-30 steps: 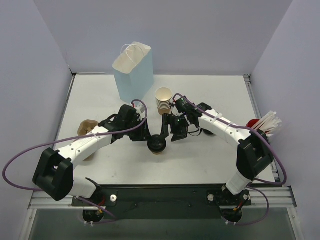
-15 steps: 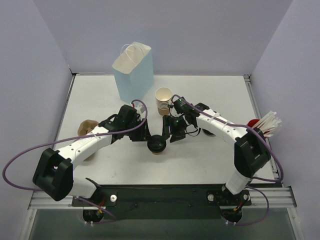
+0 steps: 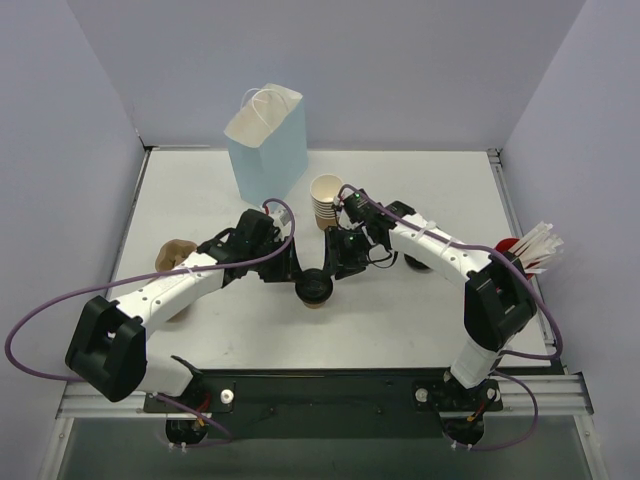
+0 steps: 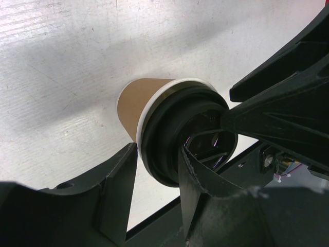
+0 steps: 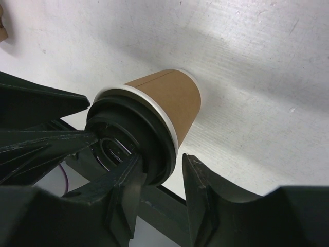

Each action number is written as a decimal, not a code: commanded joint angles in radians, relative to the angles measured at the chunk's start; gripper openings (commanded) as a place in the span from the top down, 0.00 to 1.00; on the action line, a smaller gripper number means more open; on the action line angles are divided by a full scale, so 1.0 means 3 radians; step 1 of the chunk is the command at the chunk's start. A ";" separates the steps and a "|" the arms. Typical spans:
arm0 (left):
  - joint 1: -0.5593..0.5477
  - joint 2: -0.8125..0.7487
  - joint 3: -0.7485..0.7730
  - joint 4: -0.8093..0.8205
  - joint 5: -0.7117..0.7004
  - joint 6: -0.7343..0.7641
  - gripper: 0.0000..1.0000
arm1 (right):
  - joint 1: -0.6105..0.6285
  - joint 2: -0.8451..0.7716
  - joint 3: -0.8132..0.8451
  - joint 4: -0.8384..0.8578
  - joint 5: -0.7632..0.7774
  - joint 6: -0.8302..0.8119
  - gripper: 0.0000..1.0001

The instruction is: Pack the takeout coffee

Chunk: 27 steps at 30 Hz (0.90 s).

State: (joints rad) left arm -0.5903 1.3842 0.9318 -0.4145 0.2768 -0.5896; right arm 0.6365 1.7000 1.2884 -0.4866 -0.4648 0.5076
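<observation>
**Two arms meet at the lidded cup**

The left gripper (image 3: 299,272) looks pinched onto the rim of the black lid (image 4: 175,139), apparently steadying the takeout coffee (image 3: 315,290). The cup stands upright mid-table (image 3: 420,320), nearer than the blue paper bag (image 3: 268,140). From the right, the right gripper (image 3: 336,267) brackets the same lid with jaws closing and one finger just clear, probably to seat it or take over.

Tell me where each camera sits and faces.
Top: above and behind the robot, looking down on the table, bag and lidded cup; left arm and right arm show.
Left wrist: on the left arm, facing the lid past the left gripper.
Right wrist: on the right arm, facing the lidded cup past the right gripper.
Shared: both wrist views see that cup, from opposite sides.
</observation>
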 commanded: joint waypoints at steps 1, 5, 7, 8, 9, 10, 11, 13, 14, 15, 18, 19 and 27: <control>-0.0016 -0.0007 0.0100 -0.0076 -0.0079 0.0094 0.53 | 0.0011 0.0045 0.0179 -0.0168 0.0159 -0.0112 0.66; -0.0016 -0.0017 0.0115 -0.0081 -0.0074 0.0094 0.53 | 0.0011 0.0050 0.0215 -0.0188 0.0174 -0.0142 0.77; -0.0016 -0.0012 0.0121 -0.0076 -0.0079 0.0089 0.53 | 0.0005 0.0045 0.0220 -0.0188 0.0174 -0.0148 0.81; -0.0016 -0.0012 0.0126 -0.0081 -0.0074 0.0089 0.53 | 0.0005 0.0040 0.0220 -0.0198 0.0174 -0.0163 0.84; -0.0016 -0.0012 0.0131 -0.0081 -0.0079 0.0094 0.53 | 0.0005 0.0040 0.0225 -0.0193 0.0184 -0.0173 0.85; -0.0016 -0.0012 0.0141 -0.0091 -0.0079 0.0094 0.53 | 0.0005 0.0035 0.0225 -0.0193 0.0179 -0.0178 0.86; -0.0016 -0.0002 0.0151 -0.0091 -0.0084 0.0094 0.53 | 0.0005 0.0045 0.0230 -0.0193 0.0179 -0.0183 0.87; -0.0016 -0.0017 0.0166 -0.0096 -0.0084 0.0089 0.53 | 0.0011 0.0045 0.0241 -0.0193 0.0179 -0.0183 0.88; -0.0016 -0.0017 0.0172 -0.0101 -0.0084 0.0089 0.53 | 0.0011 0.0050 0.0236 -0.0198 0.0179 -0.0194 0.89; -0.0016 -0.0022 0.0177 -0.0106 -0.0084 0.0094 0.53 | 0.0011 0.0050 0.0241 -0.0193 0.0174 -0.0194 0.89; -0.0016 -0.0027 0.0213 -0.0132 -0.0089 0.0094 0.53 | 0.0011 0.0050 0.0251 -0.0193 0.0179 -0.0204 0.94; -0.0016 -0.0043 0.0223 -0.0147 -0.0094 0.0099 0.53 | 0.0011 0.0050 0.0251 -0.0193 0.0174 -0.0209 0.97; -0.0016 -0.0145 0.0305 -0.0270 -0.0212 0.0089 0.52 | 0.0016 0.0019 0.0317 -0.0224 0.0235 -0.0173 0.99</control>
State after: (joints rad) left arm -0.5907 1.3815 0.9691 -0.4725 0.2420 -0.5777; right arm 0.6376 1.7000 1.3384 -0.5053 -0.4343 0.4603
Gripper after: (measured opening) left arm 0.475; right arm 0.026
